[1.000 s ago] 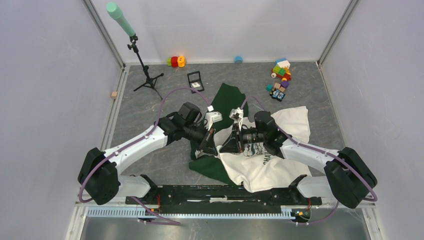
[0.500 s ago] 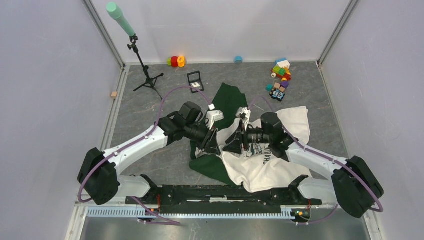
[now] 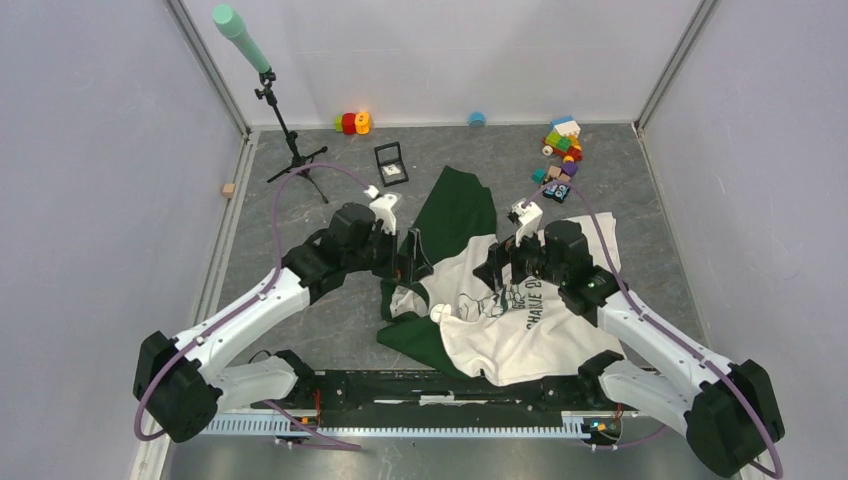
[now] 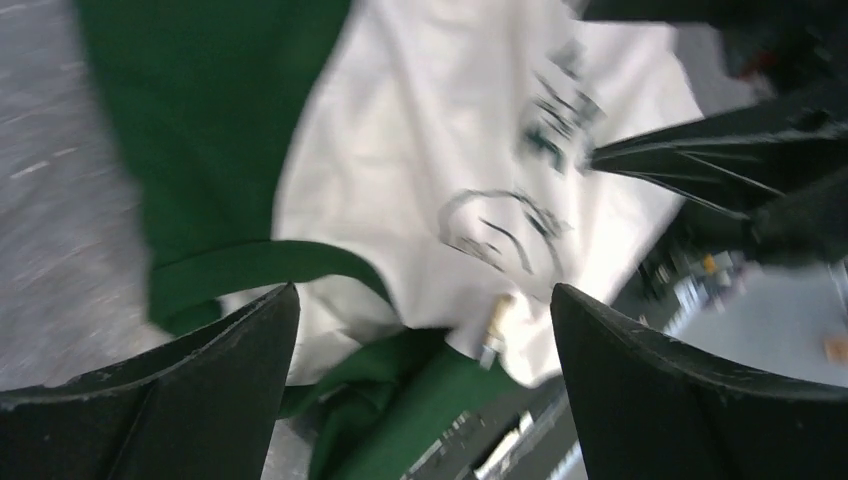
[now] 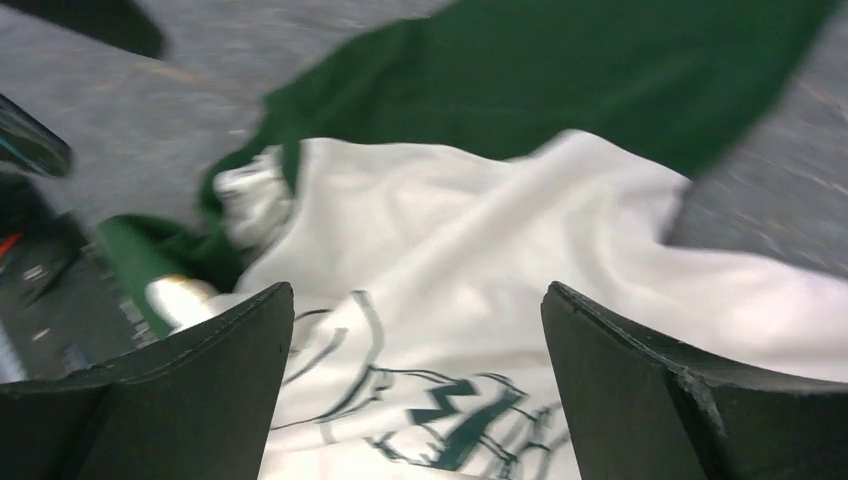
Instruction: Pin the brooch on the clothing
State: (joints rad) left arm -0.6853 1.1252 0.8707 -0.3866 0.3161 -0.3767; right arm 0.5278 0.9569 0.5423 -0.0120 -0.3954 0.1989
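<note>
**Asker:** Two arms at the near edge. What are they doing?

**Describer:** The left jaws are spread wide and hold nothing, at the green sleeve side of a rumpled shirt point(image 3: 530, 335). The right jaws are also spread and empty, over its cream front beside the black lettering. The shirt lies mid-desk point(image 3: 650, 200).

**Asker:** And the brooch?

**Describer:** I cannot make it out; both wrist views are blurred.

**Asker:** Farther back?

**Describer:** A small black box point(image 3: 391, 163), a tripod point(image 3: 285, 125), and coloured toy blocks point(image 3: 562, 145) near the far wall.
</note>
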